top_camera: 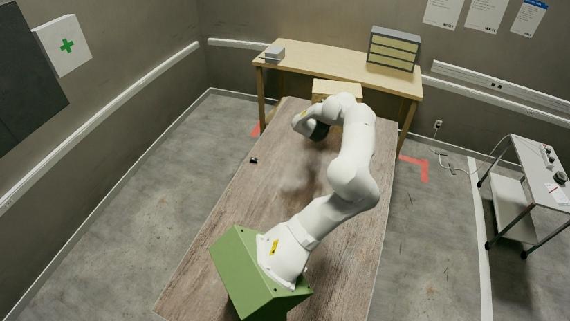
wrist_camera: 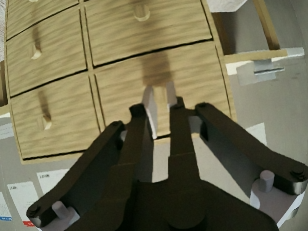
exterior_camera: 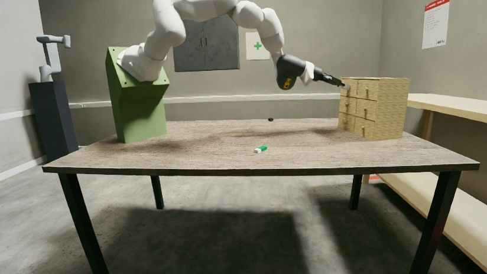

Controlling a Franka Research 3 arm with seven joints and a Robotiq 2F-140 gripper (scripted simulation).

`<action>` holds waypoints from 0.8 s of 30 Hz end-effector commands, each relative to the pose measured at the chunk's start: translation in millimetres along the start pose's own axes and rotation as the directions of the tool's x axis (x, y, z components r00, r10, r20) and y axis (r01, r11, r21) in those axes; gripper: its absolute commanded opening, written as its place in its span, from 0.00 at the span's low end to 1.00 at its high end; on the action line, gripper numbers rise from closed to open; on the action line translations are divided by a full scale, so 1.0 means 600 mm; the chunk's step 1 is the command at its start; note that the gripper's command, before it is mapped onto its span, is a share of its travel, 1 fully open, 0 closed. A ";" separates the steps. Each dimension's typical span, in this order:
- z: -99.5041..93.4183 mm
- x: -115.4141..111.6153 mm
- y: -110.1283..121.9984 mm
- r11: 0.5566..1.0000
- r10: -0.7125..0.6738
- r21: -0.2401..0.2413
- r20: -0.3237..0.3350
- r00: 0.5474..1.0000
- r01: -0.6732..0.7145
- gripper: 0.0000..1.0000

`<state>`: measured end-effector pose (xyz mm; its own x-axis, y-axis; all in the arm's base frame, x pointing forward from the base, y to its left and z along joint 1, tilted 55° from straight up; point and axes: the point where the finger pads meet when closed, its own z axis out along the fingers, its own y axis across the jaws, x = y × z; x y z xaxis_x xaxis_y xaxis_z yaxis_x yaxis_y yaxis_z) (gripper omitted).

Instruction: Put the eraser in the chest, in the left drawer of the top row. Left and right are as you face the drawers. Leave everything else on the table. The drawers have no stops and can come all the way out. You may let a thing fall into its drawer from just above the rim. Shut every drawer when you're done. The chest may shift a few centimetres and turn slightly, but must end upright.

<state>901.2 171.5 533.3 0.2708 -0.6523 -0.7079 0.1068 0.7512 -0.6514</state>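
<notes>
On the counter (exterior_camera: 204,159), the chest (exterior_camera: 392,108) stands with all drawers shut. The gripper (exterior_camera: 344,85) is at the top-row left drawer, jaws nearly together and clamped on its knob (wrist_camera: 161,97). The eraser (exterior_camera: 260,149) lies mid-counter, well apart. Opening is in hand; next, a straight, gentle pull outward.

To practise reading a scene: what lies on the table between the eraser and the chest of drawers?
Only wood-grain table shows between the eraser and the chest in the exterior view; the small black object sits farther back.
</notes>
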 end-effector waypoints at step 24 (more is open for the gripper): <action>-0.030 0.015 -0.001 1.000 -0.001 0.002 -0.004 1.000 0.001 0.17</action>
<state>888.9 165.8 526.5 0.2681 -0.6493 -0.7117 0.1083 0.7544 -0.6475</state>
